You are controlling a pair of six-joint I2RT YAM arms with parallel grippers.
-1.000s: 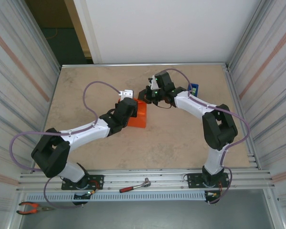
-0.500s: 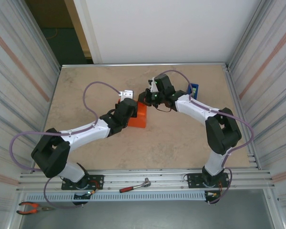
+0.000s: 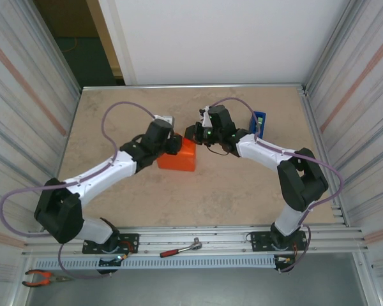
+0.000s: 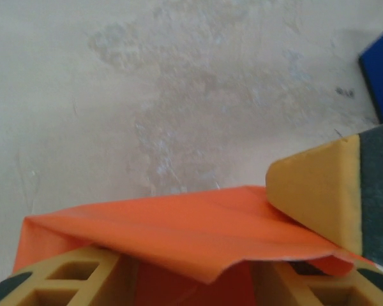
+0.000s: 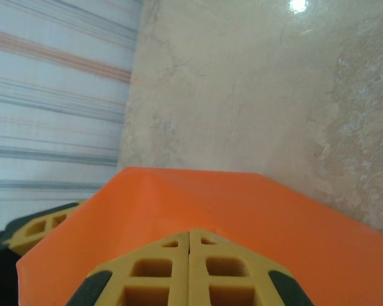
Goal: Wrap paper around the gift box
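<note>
Mostly the wrapping looks done. The paper (image 3: 178,157) is folded into a low orange block a little left of the middle of the table (image 3: 242,185), toward its far half. By its shape, the gift box is inside it, covered on top and on the near face.

The right gripper (image 5: 190,245) has its fingers pressed flat together. Its tip rests on the orange top at the block's far right corner, pinning a fold rather than holding anything.

The left gripper (image 4: 195,274) is at the far left edge. Its fingers stand part-way apart with orange between them, and a loose flap with a wavy free edge lies across them. From this close, blurred angle I cannot tell whether they press on the parcel or merely straddle it.

My reading is that the main wrap is finished and the far end is in hand. That flap needs creasing down flat, any other end needs closing, and the seams need fixing. No tape is visible on the paper, and the blue tape dispenser (image 3: 258,120) sits well apart at the far right.
</note>
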